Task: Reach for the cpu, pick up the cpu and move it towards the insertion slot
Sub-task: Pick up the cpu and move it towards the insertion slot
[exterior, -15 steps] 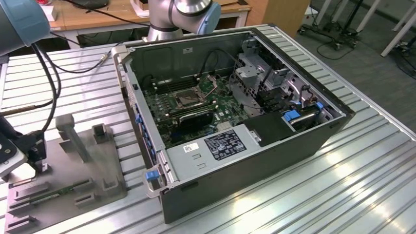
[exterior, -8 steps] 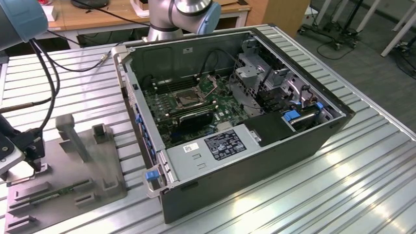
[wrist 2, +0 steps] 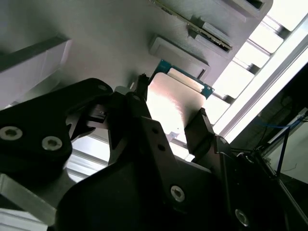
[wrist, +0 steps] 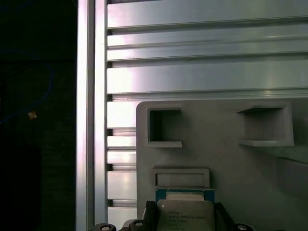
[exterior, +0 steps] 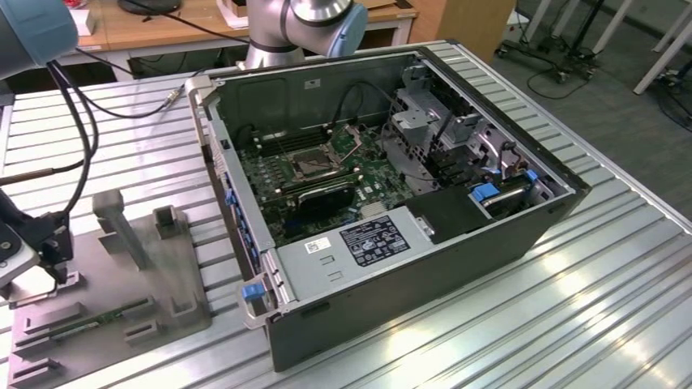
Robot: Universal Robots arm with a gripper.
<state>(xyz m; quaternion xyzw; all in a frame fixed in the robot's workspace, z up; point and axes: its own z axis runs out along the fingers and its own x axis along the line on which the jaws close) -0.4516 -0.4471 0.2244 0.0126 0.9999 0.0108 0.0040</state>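
While the tool (exterior: 54, 271) hung at the exterior view's left edge, over the far left corner of the gray tray (exterior: 184, 267), its two dark fingers (wrist 2: 201, 120) stood on opposite sides of the chip (wrist 2: 174, 103) and looked pressed against its edges, clamped on it. In the second wrist view the chip's silvery top lay squarely between the fingertips of the tool (wrist 2: 171, 96), one finger at each side edge, with a strip of the green rim showing on the side away from the tool. In the first wrist view the chip (wrist: 186, 214) sat just beside a shallow rectangular recess of the tray (wrist: 226, 163), again centred between the fingertips of the tool (wrist: 186, 211). Whether the chip rested on the tray or was raised off it could not be told. Two deeper square pockets of the tray lay farther out, and beyond them ran the ribbed metal desk (wrist: 192, 72).

In the exterior view the socket (exterior: 311, 164) was inside the open computer case (exterior: 433, 267), on the green board, well apart from the tool and toward the exterior view's right of it. A long green memory stick (exterior: 92, 322) lay on the tray near the tool.
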